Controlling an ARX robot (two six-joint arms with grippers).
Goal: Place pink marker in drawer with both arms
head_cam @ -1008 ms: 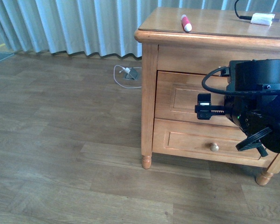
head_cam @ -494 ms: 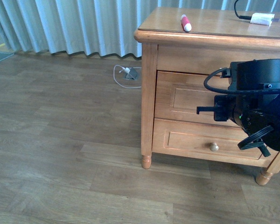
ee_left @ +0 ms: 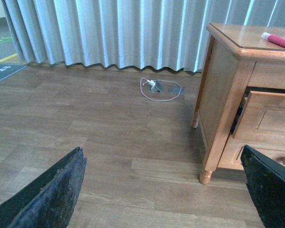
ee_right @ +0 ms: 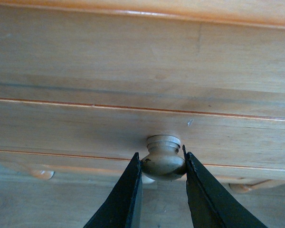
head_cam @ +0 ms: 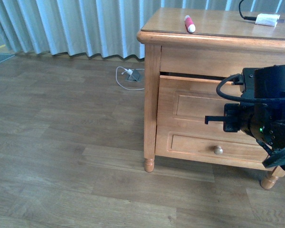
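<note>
Pink marker (head_cam: 189,23) lies atop cabinet (head_cam: 152,95), drawer (head_cam: 180,90) slightly open.

Front view: mounted on the robot's body, looking forward and slightly down over a brown wood-plank floor (head_cam: 61,152). A honey-coloured wooden cabinet (head_cam: 152,95) sits at mid range from 1 to 4 o'clock, partly behind the black right arm (head_cam: 268,109).
Left wrist view: similar range, facing the cabinet's corner at 3 o'clock. The left gripper (ee_left: 161,152) has its fingers spread at 7 and 5 o'clock.
Right wrist view: very close, square-on to the top drawer (ee_right: 85,123) front. The right gripper (ee_right: 162,164) pinches its round pale knob (ee_right: 162,154) at 6 o'clock.
Shared: front and left wrist views both show floor, cabinet, pale pleated curtain (head_cam: 85,23) and short pink marker (head_cam: 189,23). The right wrist view shares the drawer, cabinet feet and floor.
</note>
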